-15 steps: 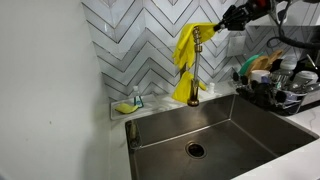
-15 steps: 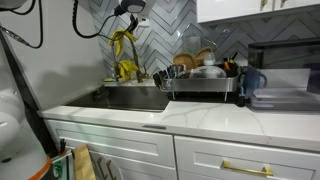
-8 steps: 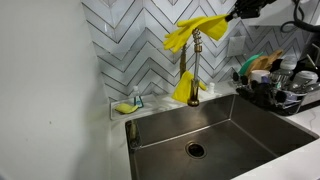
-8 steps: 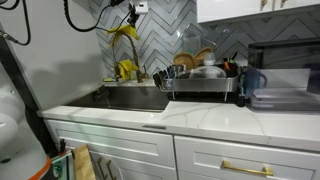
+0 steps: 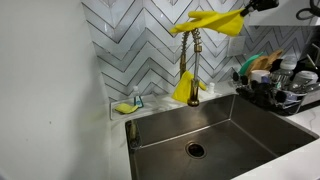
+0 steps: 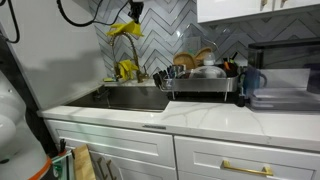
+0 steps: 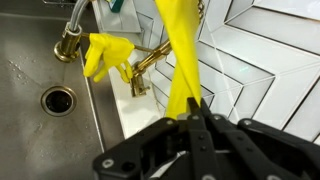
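My gripper (image 7: 192, 108) is shut on one end of a yellow rubber glove (image 7: 180, 55). In both exterior views the gripper (image 5: 248, 8) (image 6: 135, 8) is high up by the chevron tile wall. The held glove (image 5: 208, 22) (image 6: 124, 30) trails out from it over the top of the brass faucet (image 5: 184, 62). Whether the glove still touches the faucet's top I cannot tell. A second yellow glove (image 5: 186, 88) (image 7: 105, 52) hangs low on the faucet (image 7: 150, 62) near its base, above the back rim of the steel sink (image 5: 240, 112).
The sink's drain (image 5: 195, 150) (image 7: 57, 99) lies below the faucet. A dish rack (image 5: 275, 92) (image 6: 200, 78) full of dishes stands beside the sink. A small yellow-green item (image 5: 128, 105) rests on the ledge at the sink's back corner. White counter (image 6: 200, 120) runs past the rack.
The gripper has risen and moved away from the faucet, still shut on the glove. The glove, which draped down the faucet, now stretches out near the faucet's top.
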Action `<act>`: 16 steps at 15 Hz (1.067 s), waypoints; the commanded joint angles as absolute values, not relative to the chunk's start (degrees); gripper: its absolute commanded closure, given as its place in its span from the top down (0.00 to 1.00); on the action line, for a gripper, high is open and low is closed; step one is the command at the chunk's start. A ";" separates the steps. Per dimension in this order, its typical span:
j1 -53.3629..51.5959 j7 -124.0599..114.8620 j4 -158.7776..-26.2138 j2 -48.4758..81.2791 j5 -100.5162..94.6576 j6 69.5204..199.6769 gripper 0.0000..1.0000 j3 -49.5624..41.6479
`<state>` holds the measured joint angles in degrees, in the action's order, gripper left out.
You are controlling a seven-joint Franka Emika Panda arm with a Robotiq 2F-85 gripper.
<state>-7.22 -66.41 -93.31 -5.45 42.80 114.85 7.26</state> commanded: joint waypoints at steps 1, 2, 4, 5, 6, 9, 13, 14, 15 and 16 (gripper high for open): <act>-6.37 -70.54 -94.29 -8.35 38.55 115.50 0.00 7.44; -6.16 -71.23 -94.21 -8.92 37.46 115.59 0.00 7.42; -5.84 -71.88 -93.99 -9.82 36.32 115.74 0.00 7.31; -5.68 -71.85 -93.86 -10.28 35.83 116.17 0.00 7.28; -5.51 -72.02 -93.75 -10.77 35.03 116.71 0.00 7.32; -5.96 -68.89 -92.76 -11.92 36.67 117.86 0.00 7.06; -5.95 -68.77 -91.38 -11.41 36.46 117.51 0.01 7.12; -5.95 -68.63 -91.38 -11.56 36.46 117.51 0.01 7.12; -5.95 -68.55 -91.38 -11.58 36.46 117.53 0.01 7.12; -5.95 -68.49 -91.39 -11.55 36.46 117.55 0.01 7.12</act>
